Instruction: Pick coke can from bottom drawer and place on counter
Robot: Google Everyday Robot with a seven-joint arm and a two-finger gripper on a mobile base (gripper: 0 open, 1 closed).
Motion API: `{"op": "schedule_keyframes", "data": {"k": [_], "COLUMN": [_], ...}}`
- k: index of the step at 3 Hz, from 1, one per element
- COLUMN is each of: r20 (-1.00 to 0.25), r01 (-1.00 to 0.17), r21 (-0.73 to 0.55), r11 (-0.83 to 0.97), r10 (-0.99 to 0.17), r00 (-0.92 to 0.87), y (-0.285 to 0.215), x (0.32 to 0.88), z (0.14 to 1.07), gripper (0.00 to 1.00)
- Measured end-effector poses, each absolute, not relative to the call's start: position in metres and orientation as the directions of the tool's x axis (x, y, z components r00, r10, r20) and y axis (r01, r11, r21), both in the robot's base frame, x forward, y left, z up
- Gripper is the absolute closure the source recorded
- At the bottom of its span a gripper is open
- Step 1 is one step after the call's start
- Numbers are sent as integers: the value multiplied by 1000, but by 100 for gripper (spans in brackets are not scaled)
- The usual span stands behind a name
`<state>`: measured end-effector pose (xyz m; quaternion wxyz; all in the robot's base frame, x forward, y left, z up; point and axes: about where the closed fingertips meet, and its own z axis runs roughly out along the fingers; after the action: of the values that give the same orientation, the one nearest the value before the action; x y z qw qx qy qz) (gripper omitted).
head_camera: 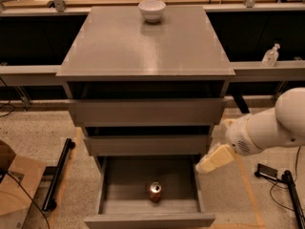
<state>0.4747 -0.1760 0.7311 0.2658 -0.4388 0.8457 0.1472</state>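
The coke can (155, 192) stands upright in the pulled-out bottom drawer (149, 219), near the middle of its floor, with its silvery top showing. The grey counter (143, 46) is the top slab of the three-drawer cabinet. My gripper (213, 158), pale cream, hangs at the end of the white arm at the drawer's right side. It is above the drawer's right wall, to the right of the can and higher than it, not touching it.
A white bowl (152, 10) sits at the back middle of the counter. The two upper drawers stand slightly open. A cardboard box (16, 190) and a black bar (57, 175) lie on the floor at left. Cables and a black device (269, 171) lie at right.
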Motion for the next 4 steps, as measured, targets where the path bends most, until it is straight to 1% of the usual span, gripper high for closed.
{"op": "schedule_keyframes", "data": {"k": [1, 2, 3, 4], "r20": [-632, -631, -631, -617], "r01": [-782, -784, -776, -761], "r21": [70, 71, 104, 146], "r11": [619, 617, 622, 632], "r10": [-579, -581, -562, -543], "r00": [-515, -514, -535, -569], "y": [-160, -159, -143, -117], "x": [492, 491, 497, 506], "z": [665, 665, 630, 552], "gripper": [0, 0, 0, 0]}}
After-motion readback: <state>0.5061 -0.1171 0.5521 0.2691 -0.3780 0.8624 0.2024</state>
